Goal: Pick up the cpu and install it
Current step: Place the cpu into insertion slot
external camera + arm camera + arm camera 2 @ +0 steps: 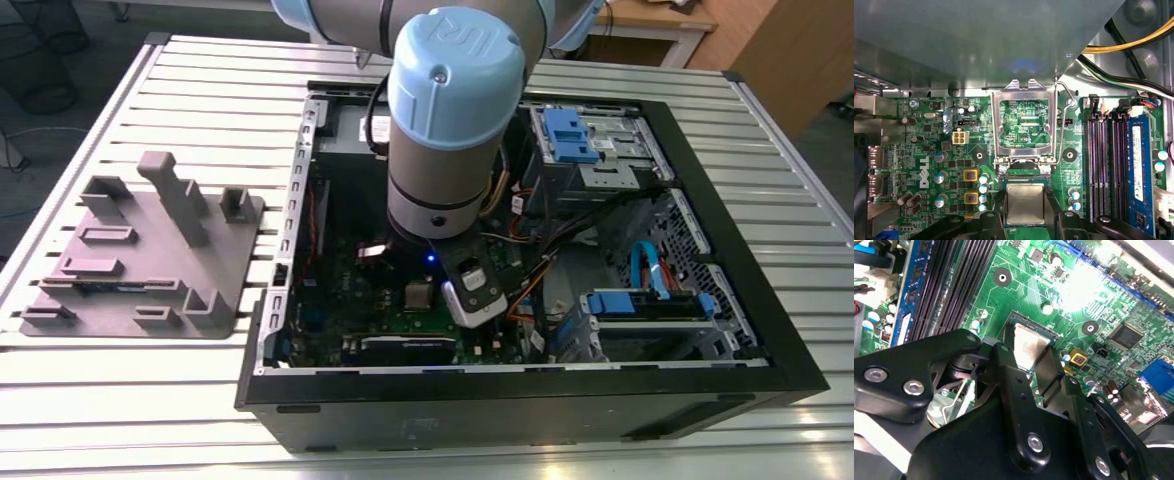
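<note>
The cpu (pixel 1025 202) is a small silvery square chip lying flat over the motherboard's socket (pixel 1024 173), level with it. My gripper (pixel 1025 212) straddles it, a black finger (pixel 988 221) against each of two opposite edges. In the second wrist view the cpu (pixel 1029 345) sits pinched between the two fingers (pixel 1009 370) of the gripper (pixel 1030 357), right on the socket. Just beyond the chip, the hinged shiny socket frame (pixel 1025 90) stands swung open. In the exterior view the arm (pixel 447 110) reaches down into the open computer case (pixel 534 395).
Black memory slots (pixel 1102 160) and a blue memory module (pixel 1136 165) run beside the socket. Yellow and black cables (pixel 1134 45) cross above them. Capacitors (pixel 941 157) stand on the other side. Grey drive bays (pixel 581 135) with blue latches fill the case's right side. A grey fixture (pixel 140 250) lies on the slatted table.
</note>
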Controlling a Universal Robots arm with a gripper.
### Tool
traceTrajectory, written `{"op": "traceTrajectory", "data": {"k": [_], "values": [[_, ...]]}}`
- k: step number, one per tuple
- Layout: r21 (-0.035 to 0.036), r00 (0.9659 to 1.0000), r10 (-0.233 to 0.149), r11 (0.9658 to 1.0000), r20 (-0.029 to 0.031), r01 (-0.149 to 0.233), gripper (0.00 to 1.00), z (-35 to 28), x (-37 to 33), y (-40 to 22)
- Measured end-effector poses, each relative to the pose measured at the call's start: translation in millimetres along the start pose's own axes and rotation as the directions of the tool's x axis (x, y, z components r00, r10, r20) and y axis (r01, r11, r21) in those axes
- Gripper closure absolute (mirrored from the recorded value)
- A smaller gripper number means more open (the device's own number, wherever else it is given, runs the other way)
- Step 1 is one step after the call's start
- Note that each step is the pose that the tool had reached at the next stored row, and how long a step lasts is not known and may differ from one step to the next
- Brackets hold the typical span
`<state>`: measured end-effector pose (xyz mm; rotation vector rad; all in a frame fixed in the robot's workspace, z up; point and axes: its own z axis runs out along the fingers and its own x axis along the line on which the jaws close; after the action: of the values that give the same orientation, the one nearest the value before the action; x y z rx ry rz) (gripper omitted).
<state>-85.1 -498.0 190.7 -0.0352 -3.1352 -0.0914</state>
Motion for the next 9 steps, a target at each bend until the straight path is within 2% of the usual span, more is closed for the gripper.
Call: {"op": "traceTrajectory", "data": {"k": [5, 6, 9], "values": [[-0.0002, 1.0000, 0.000, 1.0000, 0.0001, 0.000, 0.57, 0.1, 0.0, 0.0], [-0.0001, 1.0000, 0.000, 1.0000, 0.0001, 0.000, 0.51, 0.1, 0.0, 0.0], [0.0001, 1.0000, 0.000, 1.0000, -0.0001, 0.000, 0.51, -0.2, 0.0, 0.0]]}}
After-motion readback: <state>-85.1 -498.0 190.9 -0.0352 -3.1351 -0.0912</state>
